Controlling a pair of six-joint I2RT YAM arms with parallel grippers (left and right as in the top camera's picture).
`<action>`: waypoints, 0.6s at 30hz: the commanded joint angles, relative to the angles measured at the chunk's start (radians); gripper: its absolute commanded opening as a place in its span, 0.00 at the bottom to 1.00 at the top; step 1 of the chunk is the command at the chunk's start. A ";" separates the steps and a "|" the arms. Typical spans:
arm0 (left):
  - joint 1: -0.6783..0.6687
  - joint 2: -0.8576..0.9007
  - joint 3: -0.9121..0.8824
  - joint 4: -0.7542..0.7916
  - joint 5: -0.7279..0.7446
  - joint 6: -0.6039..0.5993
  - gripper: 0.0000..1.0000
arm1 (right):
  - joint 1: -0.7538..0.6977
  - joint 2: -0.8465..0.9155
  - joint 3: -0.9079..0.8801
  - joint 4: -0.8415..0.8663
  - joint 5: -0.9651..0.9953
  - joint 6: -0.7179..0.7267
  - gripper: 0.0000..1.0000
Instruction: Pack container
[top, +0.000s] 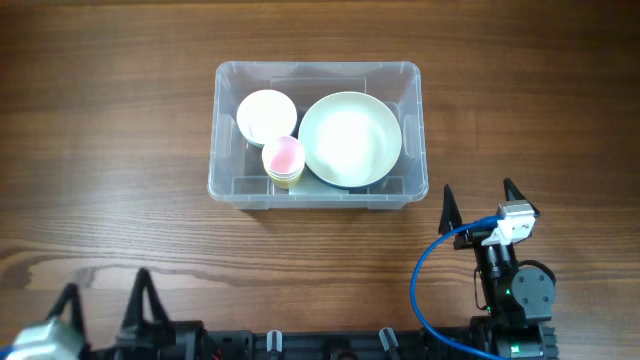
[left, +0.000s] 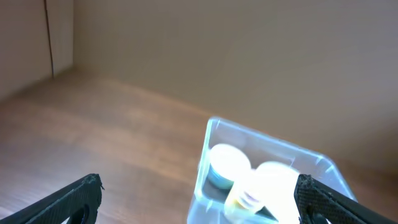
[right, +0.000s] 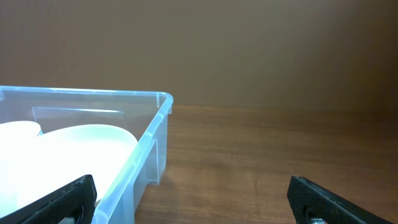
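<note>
Wood-grain counter (top: 100, 150) spreads under everything. At its near-left edge my left claw (top: 105, 284) hangs released, fingers spread wide, gripping nothing, well apart from the work.

Near the middle sits the container (top: 318, 66), upright. Inside it, a small bowl (top: 266, 117) sits in the far-left part, with a pink cup (top: 283, 158) just in front of it. A big bowl (top: 350, 139) fills the right half. I see nothing outside it left to pack, so I judge the job close to done.

My right claw (top: 478, 192) is released too, empty, near the container's near-right corner. That closeness is the risk: a careless swing would catch the rim and skate the container, since nothing pins it. The cup seems to touch the big bowl, so a jolt could tip it.

My left arm is cut off by the frame. The left wrist view is blurred, and the contents smear together there. Something yellow shows under the cup, and I cannot tell how many pieces are nested. The bowls hide most of the container's base.
</note>
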 joint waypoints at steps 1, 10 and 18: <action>-0.006 -0.075 -0.198 0.059 0.010 -0.090 1.00 | -0.005 -0.013 -0.002 0.002 -0.016 -0.014 1.00; -0.006 -0.106 -0.659 0.632 0.063 -0.084 1.00 | -0.005 -0.013 -0.002 0.002 -0.016 -0.014 1.00; -0.006 -0.106 -0.909 0.935 0.069 -0.030 1.00 | -0.005 -0.013 -0.002 0.002 -0.016 -0.014 1.00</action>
